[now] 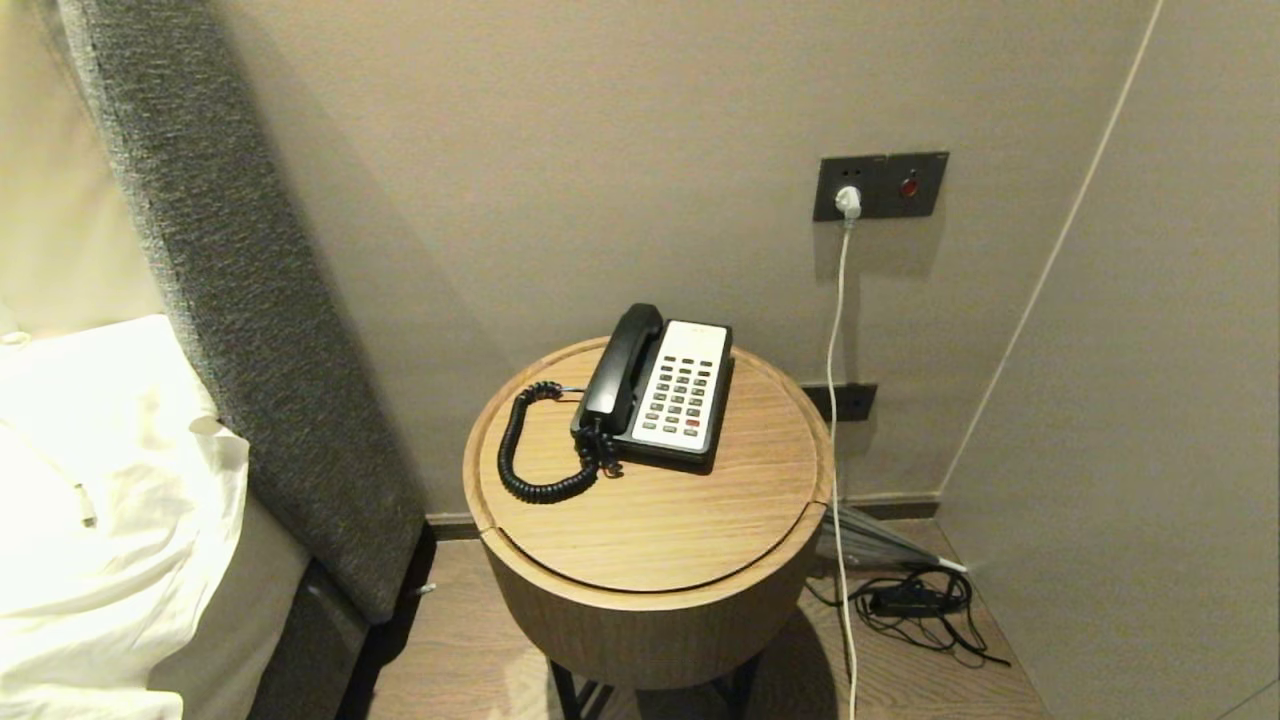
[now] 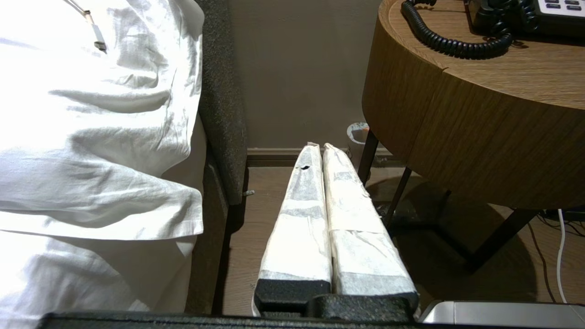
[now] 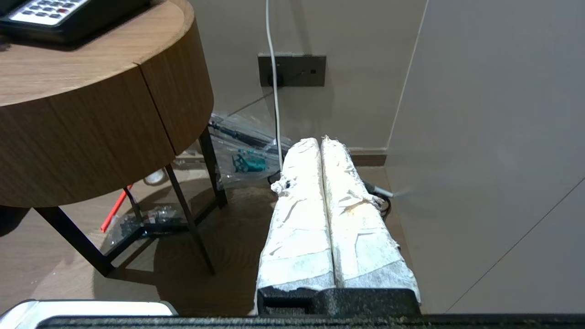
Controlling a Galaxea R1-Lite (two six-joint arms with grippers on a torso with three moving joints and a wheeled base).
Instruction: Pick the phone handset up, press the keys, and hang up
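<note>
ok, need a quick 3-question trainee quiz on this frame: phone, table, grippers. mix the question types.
1. True or false: the handset rests on the phone base.
2. Which side of the keys is the handset on in the head view? A) left B) right C) in front
3. Fill in: the left gripper and right gripper both hang below the table top with fingers ____.

Key: 1 true; 2 A; 3 shut, holding nothing.
</note>
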